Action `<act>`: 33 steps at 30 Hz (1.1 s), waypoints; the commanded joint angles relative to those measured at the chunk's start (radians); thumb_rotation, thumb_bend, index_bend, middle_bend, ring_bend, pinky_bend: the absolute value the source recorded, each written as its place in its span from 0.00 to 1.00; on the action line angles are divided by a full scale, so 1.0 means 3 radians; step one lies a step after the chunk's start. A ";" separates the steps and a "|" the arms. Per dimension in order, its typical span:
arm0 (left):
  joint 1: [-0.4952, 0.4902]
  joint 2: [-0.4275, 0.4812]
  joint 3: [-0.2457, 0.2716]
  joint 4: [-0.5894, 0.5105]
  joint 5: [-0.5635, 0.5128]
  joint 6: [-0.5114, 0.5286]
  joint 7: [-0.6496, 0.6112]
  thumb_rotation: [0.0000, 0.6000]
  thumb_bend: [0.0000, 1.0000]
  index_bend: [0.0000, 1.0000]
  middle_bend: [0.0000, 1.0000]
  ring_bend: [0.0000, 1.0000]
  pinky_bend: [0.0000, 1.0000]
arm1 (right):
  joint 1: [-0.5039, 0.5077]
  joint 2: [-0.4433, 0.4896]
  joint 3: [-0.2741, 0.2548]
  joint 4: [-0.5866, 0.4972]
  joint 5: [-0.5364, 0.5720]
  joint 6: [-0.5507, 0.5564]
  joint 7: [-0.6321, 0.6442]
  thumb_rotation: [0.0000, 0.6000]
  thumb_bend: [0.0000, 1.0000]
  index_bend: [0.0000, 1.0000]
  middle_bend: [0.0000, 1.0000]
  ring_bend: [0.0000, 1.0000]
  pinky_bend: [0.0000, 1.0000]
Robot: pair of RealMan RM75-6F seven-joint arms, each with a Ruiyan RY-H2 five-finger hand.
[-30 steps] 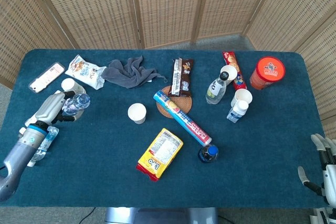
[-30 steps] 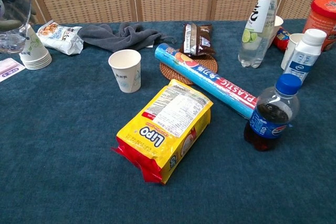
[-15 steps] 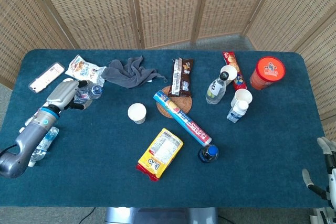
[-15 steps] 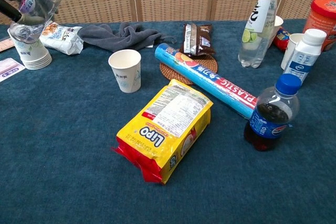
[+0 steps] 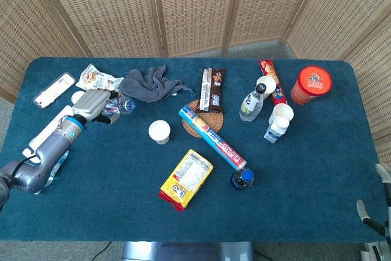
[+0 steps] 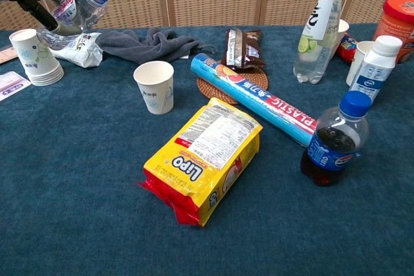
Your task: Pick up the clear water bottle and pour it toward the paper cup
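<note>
A yellow Lipo packet (image 6: 206, 157) is lying flat near the front of the blue table (image 6: 77, 211). Behind it, a long blue plastic-wrap box (image 6: 259, 98) is lying diagonally, one end resting over a round woven coaster (image 6: 213, 88). A dark cola bottle (image 6: 334, 139) with a blue cap is standing just beside the box's lower end. A grey cloth (image 6: 152, 42) is lying crumpled at the back, with a snack bag (image 6: 76, 44) to its left and a brown biscuit pack (image 6: 243, 46) to its right. A lime soda bottle (image 6: 317, 25), a small white bottle (image 6: 374, 63) and an orange tub (image 6: 398, 17) are standing on the right side. A stack of paper cups (image 6: 35, 57) is standing at the left.
</note>
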 commanded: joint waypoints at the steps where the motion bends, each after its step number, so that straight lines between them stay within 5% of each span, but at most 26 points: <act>1: -0.0080 -0.0040 0.0008 0.0056 -0.0025 -0.0052 0.0115 1.00 0.55 0.41 0.39 0.38 0.43 | -0.0007 -0.0009 0.0004 0.0009 0.0000 0.0011 0.0009 1.00 0.41 0.00 0.05 0.00 0.00; 33: -0.0510 -0.0229 0.0209 0.0215 -0.0055 -0.0268 0.0956 1.00 0.55 0.41 0.39 0.38 0.39 | -0.0109 -0.0056 0.0025 0.0124 0.0036 0.0081 0.0155 1.00 0.41 0.00 0.05 0.00 0.00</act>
